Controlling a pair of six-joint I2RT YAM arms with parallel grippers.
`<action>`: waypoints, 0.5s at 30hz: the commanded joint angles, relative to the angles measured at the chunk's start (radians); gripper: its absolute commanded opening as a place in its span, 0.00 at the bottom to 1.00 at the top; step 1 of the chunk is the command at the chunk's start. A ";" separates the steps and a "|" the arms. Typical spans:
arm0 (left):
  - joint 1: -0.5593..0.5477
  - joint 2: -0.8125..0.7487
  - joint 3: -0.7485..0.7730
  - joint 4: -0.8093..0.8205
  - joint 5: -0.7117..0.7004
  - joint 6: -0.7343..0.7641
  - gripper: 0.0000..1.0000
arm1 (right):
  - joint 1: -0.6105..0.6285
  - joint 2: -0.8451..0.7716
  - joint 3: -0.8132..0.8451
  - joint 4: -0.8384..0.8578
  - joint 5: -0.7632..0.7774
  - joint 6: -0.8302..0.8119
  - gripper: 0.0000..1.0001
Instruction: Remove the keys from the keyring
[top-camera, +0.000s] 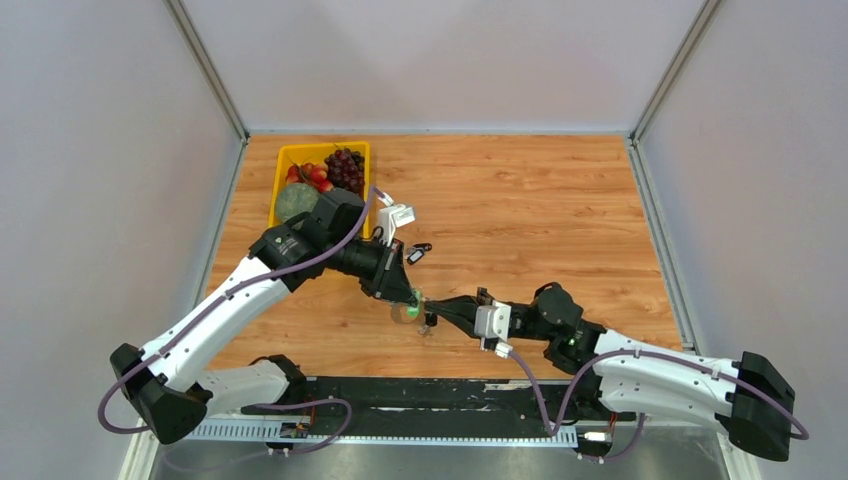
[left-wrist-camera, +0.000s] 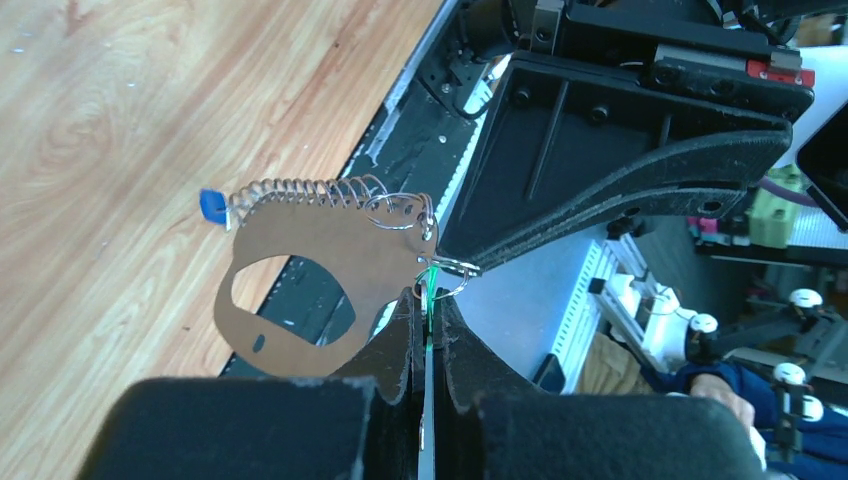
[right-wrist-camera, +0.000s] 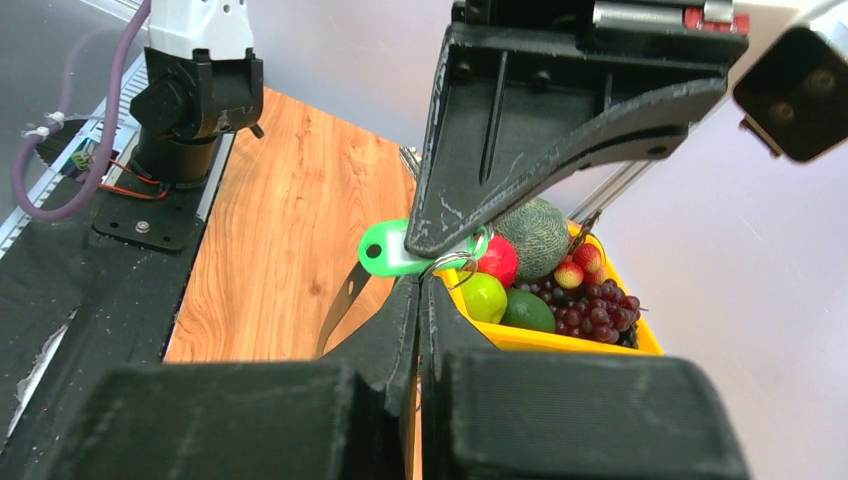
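My left gripper (top-camera: 407, 299) is shut on a green plastic tag (left-wrist-camera: 429, 290), seen edge-on between the jaws (left-wrist-camera: 428, 300). The keyring (left-wrist-camera: 300, 265), a flat metal loop, hangs beside the tag from a small wire ring (left-wrist-camera: 452, 270). A wire coil (left-wrist-camera: 310, 190) with a blue tag (left-wrist-camera: 212, 205) runs along its top. My right gripper (top-camera: 432, 312) meets the left one tip to tip. Its jaws (right-wrist-camera: 420, 280) are shut on the wire ring (right-wrist-camera: 452, 262) next to the green tag (right-wrist-camera: 398, 250). The keyring (right-wrist-camera: 343, 298) hangs below. No key blades show clearly.
A yellow basket (top-camera: 283, 156) of fruit stands at the back left; it also shows in the right wrist view (right-wrist-camera: 560, 335). A small dark object (top-camera: 418, 252) lies on the wooden table behind the grippers. The black base plate (top-camera: 440, 395) runs along the near edge.
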 joint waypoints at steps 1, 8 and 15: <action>0.006 0.005 -0.036 0.124 0.109 -0.075 0.00 | 0.018 -0.036 0.009 0.011 -0.025 -0.044 0.00; 0.006 0.044 -0.068 0.151 0.162 -0.085 0.00 | 0.045 -0.074 0.023 -0.026 -0.008 -0.087 0.00; 0.013 0.055 -0.064 0.130 0.122 -0.049 0.00 | 0.055 -0.114 0.026 -0.038 0.021 -0.089 0.00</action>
